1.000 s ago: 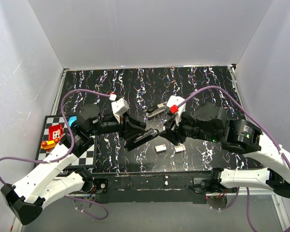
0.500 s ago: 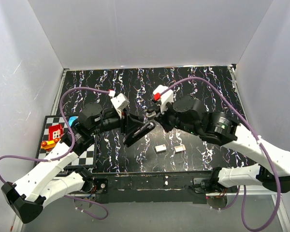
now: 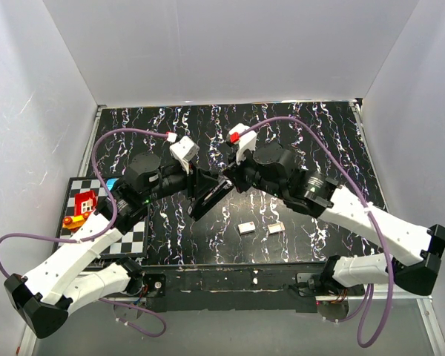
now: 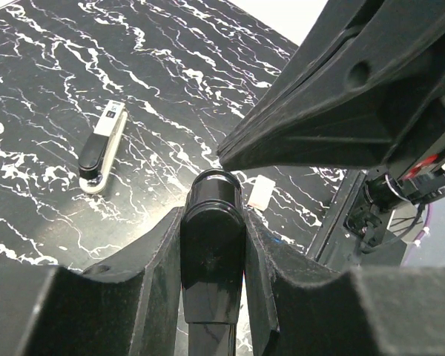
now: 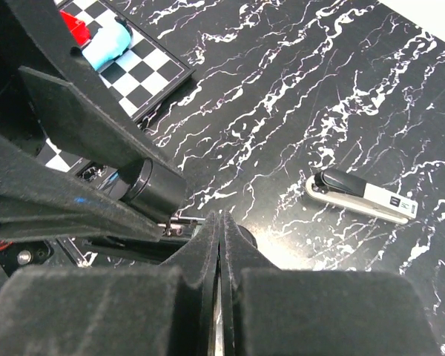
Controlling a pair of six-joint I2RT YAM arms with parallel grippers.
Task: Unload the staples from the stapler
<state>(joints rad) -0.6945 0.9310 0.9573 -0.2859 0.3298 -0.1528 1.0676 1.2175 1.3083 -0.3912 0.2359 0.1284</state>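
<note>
Glossy, smooth black plastic stapler [image 4: 211,248]

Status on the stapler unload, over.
Left gripper shut on the stapler, held aloft. Right gripper shut by its end; grip on anything unclear. Second small stapler lies apart on the table.

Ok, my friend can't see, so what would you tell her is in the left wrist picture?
The left jaws grip a slim glossy black stapler end-on, with the shut right jaws' big black wedge close above its far tip. Behind, on the black white-veined marble table, lie a second small black-and-cream stapler and a small pale block.
</note>
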